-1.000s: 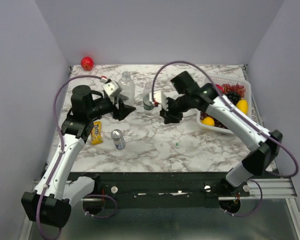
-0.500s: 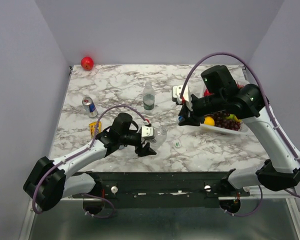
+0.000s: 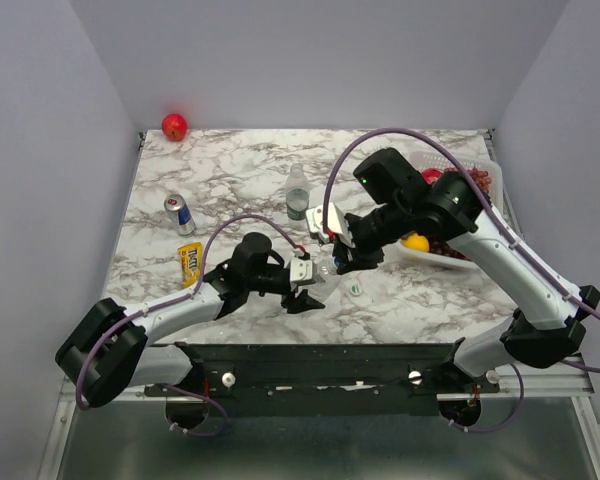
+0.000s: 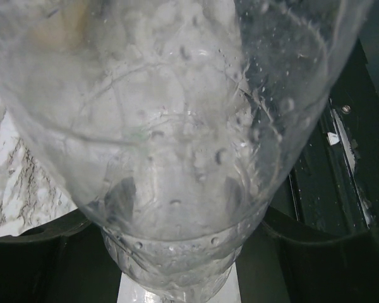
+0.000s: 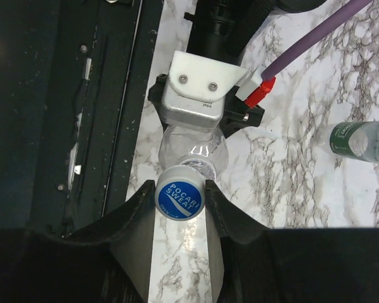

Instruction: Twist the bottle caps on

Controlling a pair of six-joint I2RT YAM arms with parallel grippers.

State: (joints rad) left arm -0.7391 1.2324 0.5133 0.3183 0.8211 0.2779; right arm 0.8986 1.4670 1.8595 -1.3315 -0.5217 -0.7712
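2 bottles: plain bottle [image 5: 192, 150] clamped in left tool [image 3: 308, 288] near the tabletop's [image 3: 240, 170] front edge, green-label bottle [image 3: 297, 194] standing free farther back. 2 caps: blue/white cap [image 5: 179, 199] pinched in right tool [image 5: 180, 211] at the plain bottle's mouth, green-marked cap [image 3: 355, 288] loose on the tabletop. 1 can [image 3: 180, 213].

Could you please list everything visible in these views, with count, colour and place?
green-banded bottle: 1, clear, upright, mid-table
plain bottle: 1, clear, held near the front edge
blue and white cap: 1, over the plain bottle's mouth
white cap: 1, lying on the table, front centre
can: 1, silver-blue, left side
snack packet: 1, yellow, in front of the can
round red object: 1, beyond the far-left corner
fruit basket: 1, white, right side
left tool: shut on the plain bottle
right tool: shut on the blue and white cap
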